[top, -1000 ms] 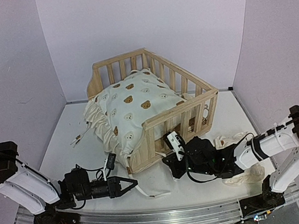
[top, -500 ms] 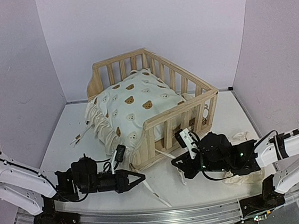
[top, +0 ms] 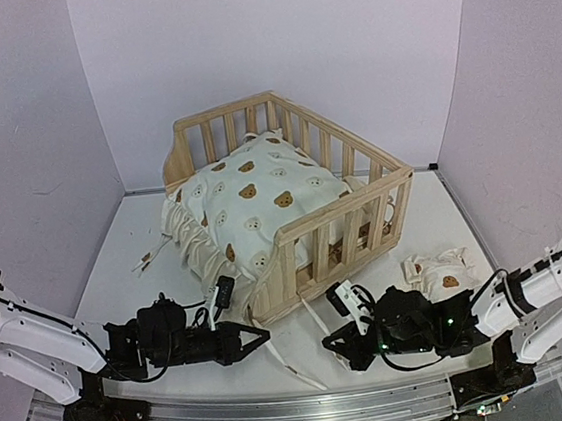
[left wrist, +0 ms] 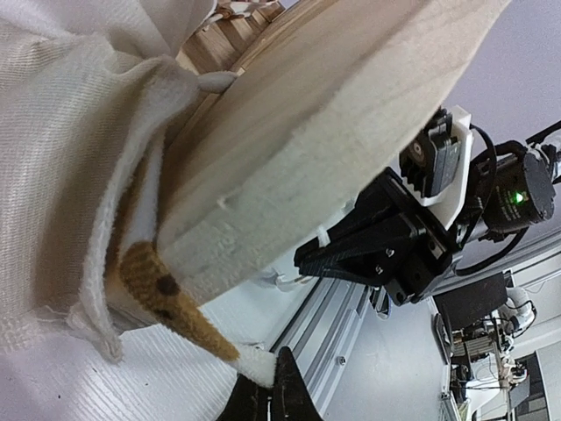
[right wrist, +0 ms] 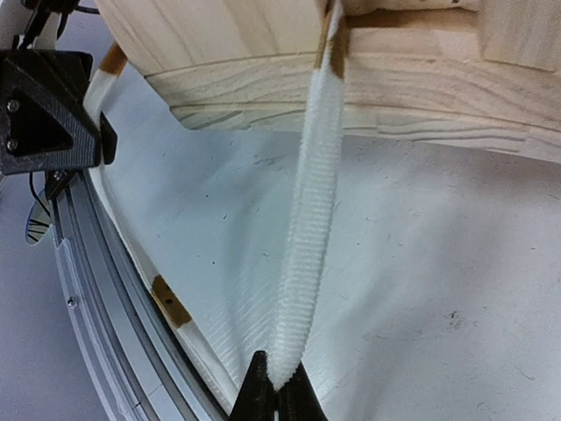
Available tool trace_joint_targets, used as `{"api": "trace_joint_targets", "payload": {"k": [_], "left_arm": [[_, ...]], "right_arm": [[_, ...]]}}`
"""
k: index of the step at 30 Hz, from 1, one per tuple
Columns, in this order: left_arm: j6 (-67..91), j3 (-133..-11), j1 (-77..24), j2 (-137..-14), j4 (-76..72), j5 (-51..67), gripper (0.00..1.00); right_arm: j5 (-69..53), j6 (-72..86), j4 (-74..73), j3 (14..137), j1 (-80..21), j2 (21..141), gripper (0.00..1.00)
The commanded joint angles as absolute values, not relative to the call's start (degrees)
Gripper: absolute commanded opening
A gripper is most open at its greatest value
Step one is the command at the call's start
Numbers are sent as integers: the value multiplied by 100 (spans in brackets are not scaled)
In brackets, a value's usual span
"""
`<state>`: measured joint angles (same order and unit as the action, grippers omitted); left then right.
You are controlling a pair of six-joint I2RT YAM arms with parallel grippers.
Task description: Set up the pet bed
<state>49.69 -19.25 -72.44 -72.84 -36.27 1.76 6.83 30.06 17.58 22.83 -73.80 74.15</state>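
1. My left pincer (top: 257, 336) sits low over the white bench (top: 117, 273) near the front rail. In its wrist view the tips are clenched partway along a cream tie (left wrist: 180, 309) with a brown band, which hangs from the cushion corner under the bed's plank.
2. The light pine slatted pet bed (top: 346, 207) stands mid-bench, behind and between both pincers, with its near corner pointing at them. A cream bear-print cushion (top: 259, 188) is heaped inside and spills over the open left side.
3. My right pincer (top: 335, 344) is near that corner, clenched on a white ribbed tie (right wrist: 307, 219) stretched straight from the bed's base edge to its tips.
4. A small bear-print pillow (top: 436, 273) lies on the bench right of the bed, apart from it.
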Motion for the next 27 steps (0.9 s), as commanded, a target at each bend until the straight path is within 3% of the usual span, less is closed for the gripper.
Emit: {"api": "trace_joint_targets", "payload": {"k": [1, 13, 21, 27], "left_arm": [[5082, -1991, -7283, -7394, -3700, 53, 0], [4924, -2407, -7285, -8111, -3695, 111, 1], [4941, -1848, -7389, -7314, -3659, 65, 44], [4539, -1832, -7601, -6594, -3450, 248, 54]], "right_arm": [[516, 3048, 2492, 2506, -7603, 7938, 0], [305, 3881, 3303, 2372, -7611, 7526, 0], [424, 4694, 3879, 2391, -7611, 7651, 0], [532, 5190, 4408, 2356, -7611, 7637, 0]]}}
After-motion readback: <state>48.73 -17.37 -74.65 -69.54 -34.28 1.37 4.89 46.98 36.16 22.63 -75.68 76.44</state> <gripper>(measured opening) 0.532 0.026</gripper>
